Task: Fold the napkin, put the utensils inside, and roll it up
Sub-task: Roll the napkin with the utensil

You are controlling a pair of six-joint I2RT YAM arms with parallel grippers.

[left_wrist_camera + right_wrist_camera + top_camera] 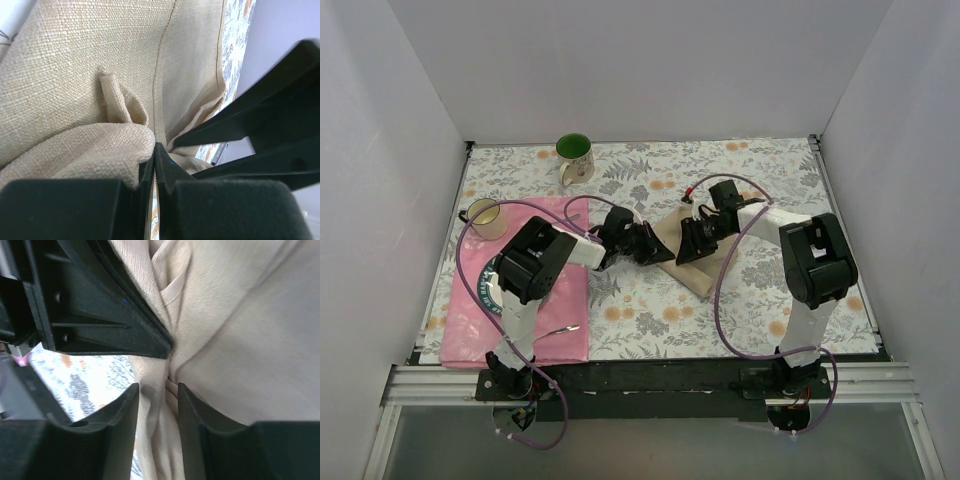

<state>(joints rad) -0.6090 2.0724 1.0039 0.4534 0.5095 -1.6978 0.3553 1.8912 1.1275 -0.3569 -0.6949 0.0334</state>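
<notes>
Left gripper (154, 150) found clenched on napkin (75, 65); right gripper (157, 392) open over it. Risk: grippers crowded together; collision possible, or fold bunched if dragged unevenly.

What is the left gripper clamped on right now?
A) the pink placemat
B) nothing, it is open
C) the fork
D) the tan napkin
D: in the left wrist view, the left gripper has its fingers pressed together on a bunched fold of the tan napkin, with no metal or pink material between them.
</notes>
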